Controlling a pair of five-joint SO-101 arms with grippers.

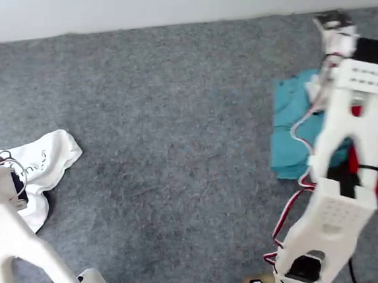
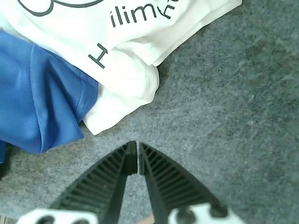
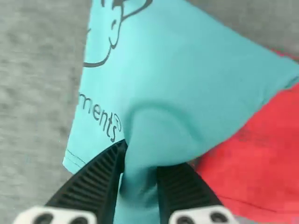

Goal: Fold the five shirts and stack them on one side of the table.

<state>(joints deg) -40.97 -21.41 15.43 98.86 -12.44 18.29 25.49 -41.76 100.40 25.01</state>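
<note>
Shirts: teal shirt (image 3: 187, 84) pinched in right hand (image 3: 140, 161), seemingly over red shirt (image 3: 261, 158).

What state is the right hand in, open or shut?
Shut on the teal shirt: the right hand is closed around a bunched fold of its fabric.

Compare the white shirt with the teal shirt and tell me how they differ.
The white shirt lies loose, with the shut left end effector beside it and apart from it; the teal shirt is pinched in the right end effector. The white shirt lies next to a blue shirt, the teal shirt next to a red shirt. Both carry dark print and the white one rests on the grey table.
</note>
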